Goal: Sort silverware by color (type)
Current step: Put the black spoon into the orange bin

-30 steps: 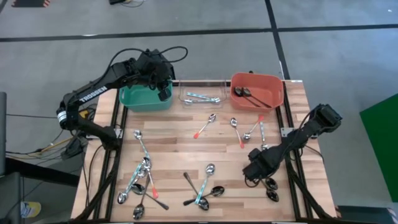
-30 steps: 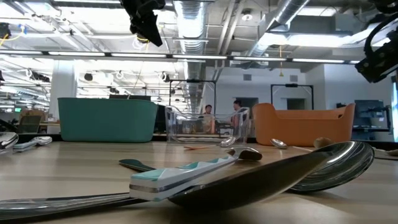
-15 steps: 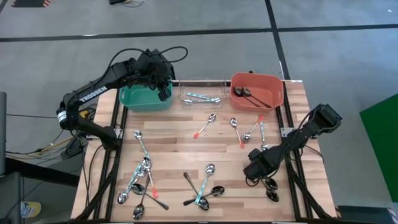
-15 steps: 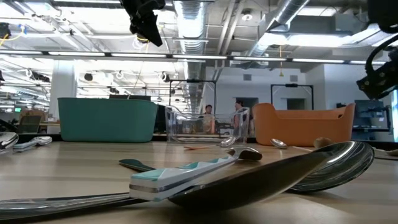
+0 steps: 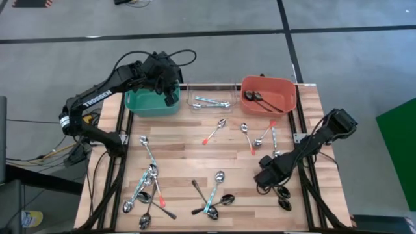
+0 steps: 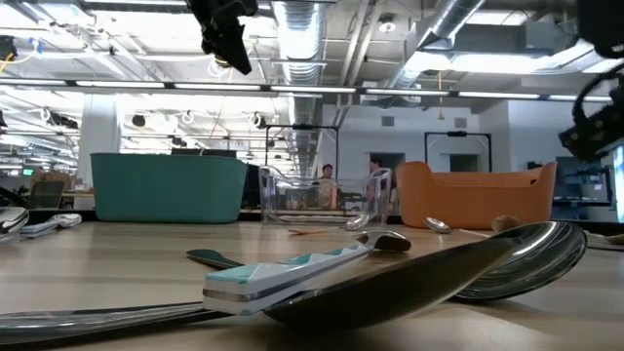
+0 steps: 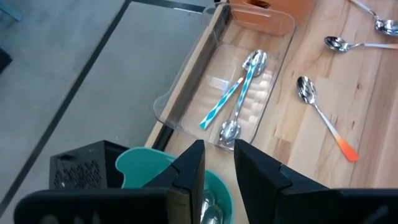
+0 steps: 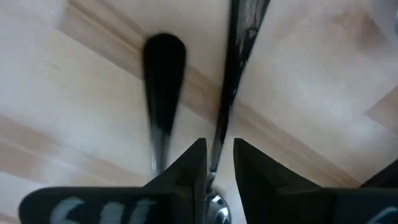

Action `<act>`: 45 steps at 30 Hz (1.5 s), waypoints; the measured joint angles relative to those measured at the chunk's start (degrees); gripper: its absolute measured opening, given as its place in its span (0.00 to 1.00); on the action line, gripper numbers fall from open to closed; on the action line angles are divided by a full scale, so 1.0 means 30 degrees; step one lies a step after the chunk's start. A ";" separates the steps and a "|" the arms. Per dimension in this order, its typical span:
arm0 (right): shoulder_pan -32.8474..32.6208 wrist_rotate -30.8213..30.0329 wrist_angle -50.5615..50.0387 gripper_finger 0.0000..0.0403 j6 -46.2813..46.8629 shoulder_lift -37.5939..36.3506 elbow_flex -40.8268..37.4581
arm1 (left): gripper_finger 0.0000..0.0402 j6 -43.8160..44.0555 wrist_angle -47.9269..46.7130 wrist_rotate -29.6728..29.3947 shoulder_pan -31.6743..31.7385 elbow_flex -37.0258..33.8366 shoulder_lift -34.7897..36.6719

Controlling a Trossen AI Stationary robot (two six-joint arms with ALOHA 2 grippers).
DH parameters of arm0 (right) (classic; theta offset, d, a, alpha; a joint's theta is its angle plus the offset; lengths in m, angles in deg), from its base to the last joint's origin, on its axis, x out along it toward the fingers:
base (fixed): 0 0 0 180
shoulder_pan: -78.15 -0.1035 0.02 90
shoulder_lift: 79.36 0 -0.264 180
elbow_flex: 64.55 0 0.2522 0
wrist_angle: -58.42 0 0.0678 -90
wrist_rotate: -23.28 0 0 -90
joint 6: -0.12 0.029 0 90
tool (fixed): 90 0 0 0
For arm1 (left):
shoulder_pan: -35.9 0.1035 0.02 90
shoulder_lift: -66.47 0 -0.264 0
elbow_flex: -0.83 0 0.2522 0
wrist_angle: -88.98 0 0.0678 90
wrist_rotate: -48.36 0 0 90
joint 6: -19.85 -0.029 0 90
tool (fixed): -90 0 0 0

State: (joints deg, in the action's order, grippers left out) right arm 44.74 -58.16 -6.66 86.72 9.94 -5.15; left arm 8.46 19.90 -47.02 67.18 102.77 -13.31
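Spoons with orange, teal or dark handles lie scattered on the wooden table [image 5: 195,153]. My right gripper [image 5: 266,177] points down at the near right, open. Its fingers stand on either side of a dark spoon's thin handle [image 8: 231,68], and I cannot tell whether they touch it. A second dark handle [image 8: 163,81] lies beside it. My left gripper [image 5: 170,94] hangs open above the teal bin [image 5: 149,104], nothing between its fingers [image 7: 219,168]. Spoon bowls [image 7: 210,211] lie in that bin.
At the far edge, the clear bin [image 5: 211,101] holds teal-handled spoons [image 7: 239,99]. The orange bin [image 5: 268,94] to its right holds dark spoons. Loose spoons cluster at the near left [image 5: 146,188] and near middle [image 5: 211,198]. Orange-handled ones [image 5: 214,132] lie mid-table.
My right gripper has sunk a little toward the table over the dark spoons, its finger gap unchanged.
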 joint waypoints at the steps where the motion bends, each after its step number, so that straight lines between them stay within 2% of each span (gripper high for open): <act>1: 0.0000 0.0429 0.0379 0.25 0.0007 0.0000 -0.0275 | 0.19 0.0000 -0.0133 -0.0003 0.0005 0.0000 0.0000; 4: -0.0108 0.1045 0.1155 0.25 0.0183 -0.0043 -0.0782 | 0.19 0.0000 -0.0675 0.0004 0.0004 0.0000 0.0000; 14: -0.0233 0.1046 0.1956 0.24 0.0537 -0.0036 -0.0922 | 0.19 0.0022 -0.1036 -0.0003 0.0005 0.0000 0.0000; 25: -0.0248 0.0936 0.2233 0.04 0.1976 -0.0022 -0.0929 | 0.19 0.0022 -0.1062 -0.0003 0.0001 0.0000 0.0000; 41: -0.0255 0.0817 0.2139 0.03 0.2197 -0.0171 -0.0918 | 0.19 0.0348 -0.1449 0.0002 0.0005 0.0000 0.0000; 45: -0.0284 0.0439 0.1227 0.03 0.2194 -0.0423 -0.0562 | 0.19 0.0386 -0.1466 0.0004 0.0004 0.0000 0.0001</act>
State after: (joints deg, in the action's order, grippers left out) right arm 43.89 -56.84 -2.98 93.30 8.67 -6.84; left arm 9.61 15.50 -47.01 67.19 102.77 -13.31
